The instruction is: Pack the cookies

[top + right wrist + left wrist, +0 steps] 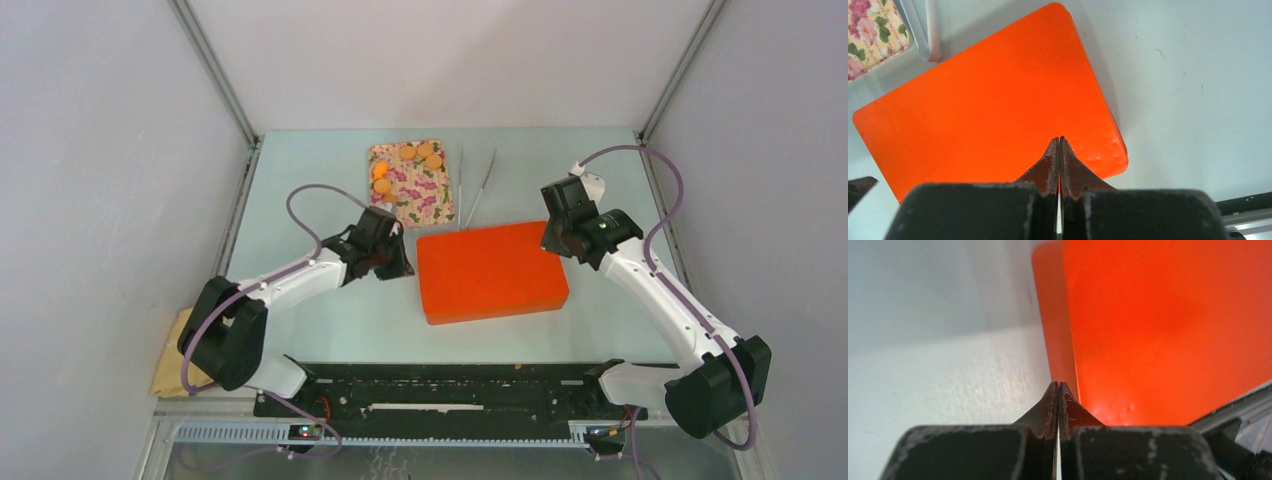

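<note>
Several orange-tan cookies lie on a floral tray at the back of the table; no black ones show. An orange lidded box sits mid-table and fills the left wrist view and the right wrist view. My left gripper is shut and empty, low at the box's left edge. My right gripper is shut and empty, just above the box's right far corner.
A pair of metal tongs lies right of the floral tray, whose corner shows in the right wrist view. A tan cloth lies at the near left. A black rail runs along the near edge.
</note>
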Robot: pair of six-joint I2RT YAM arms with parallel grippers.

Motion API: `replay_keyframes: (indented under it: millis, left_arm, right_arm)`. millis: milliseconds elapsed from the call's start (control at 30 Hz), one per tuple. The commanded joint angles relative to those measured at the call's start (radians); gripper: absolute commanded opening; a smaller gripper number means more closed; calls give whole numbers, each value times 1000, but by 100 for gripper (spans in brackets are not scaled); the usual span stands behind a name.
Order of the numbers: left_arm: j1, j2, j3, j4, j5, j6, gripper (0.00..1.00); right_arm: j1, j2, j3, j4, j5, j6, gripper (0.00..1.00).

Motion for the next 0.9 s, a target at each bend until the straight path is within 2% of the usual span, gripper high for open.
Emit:
replay_keyframes:
  millis: [0, 233, 400, 533, 700, 867]
  left_arm:
    - [-63, 3, -33, 37, 86, -68, 0]
    - [-125, 63, 8, 56, 205, -85, 0]
    - [-127, 37, 10, -14, 200, -46, 0]
    - [-127, 0, 16, -75, 189, -12, 0]
    - [-127, -27, 6, -105, 228, 3, 0]
    - [-128, -51, 10, -132, 298, 30, 0]
  right_arm:
    - [11, -25, 43, -40, 19, -17, 0]
    - [19, 8, 54, -68, 26, -26, 0]
    - [8, 44, 47, -109, 96, 37, 0]
    - [-96, 39, 31, -117, 147, 49, 0]
    - [-307, 86, 7, -104, 141, -24, 0]
    - [-358, 147, -91, -26, 63, -51, 0]
